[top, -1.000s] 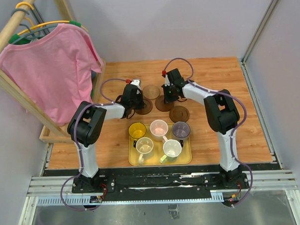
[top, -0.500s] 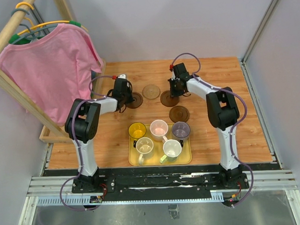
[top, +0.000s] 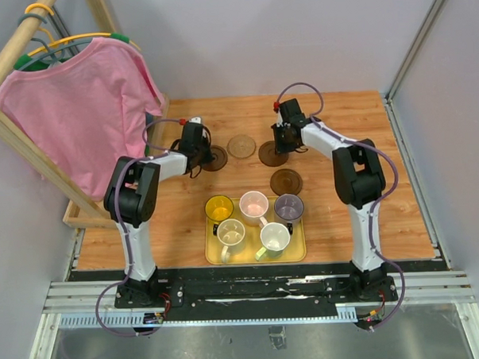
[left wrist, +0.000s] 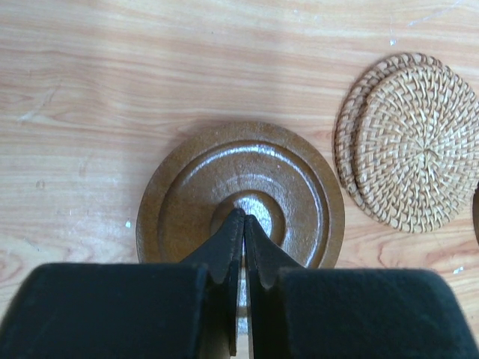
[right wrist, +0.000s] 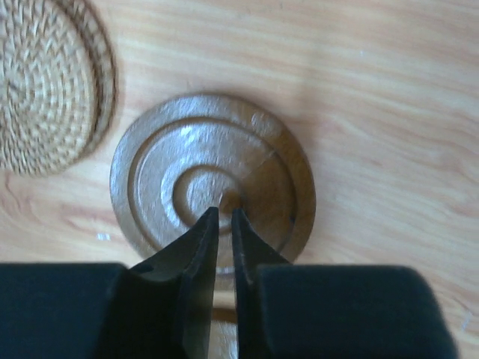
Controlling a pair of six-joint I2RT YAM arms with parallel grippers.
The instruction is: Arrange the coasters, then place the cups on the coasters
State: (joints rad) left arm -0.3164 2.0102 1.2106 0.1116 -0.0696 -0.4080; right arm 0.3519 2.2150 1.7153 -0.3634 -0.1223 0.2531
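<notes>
Two dark brown ringed coasters lie flat on the wooden table. My left gripper (left wrist: 244,218) is over the left one (left wrist: 187,202) (top: 215,158), fingertips together above its centre and nothing between them. My right gripper (right wrist: 222,212) hovers over the other (right wrist: 247,157) (top: 272,154), jaws a narrow slit apart and empty. Between them lie two tan woven coasters (top: 241,146) (left wrist: 419,149) (right wrist: 45,90), stacked. A further brown coaster (top: 286,181) lies nearer the tray. The yellow (top: 219,207), pink (top: 253,203), grey-purple (top: 288,207), cream (top: 230,235) and white-green (top: 275,237) cups stand in the tray.
The yellow tray (top: 211,256) sits at the front middle, between the arm bases. A pink shirt (top: 78,115) hangs on a wooden rack (top: 74,210) along the left side. Grey walls close the back and the right.
Both arms swung outward and back. The left dark coaster slid left, the right one back and right. In the last half second little moved.
</notes>
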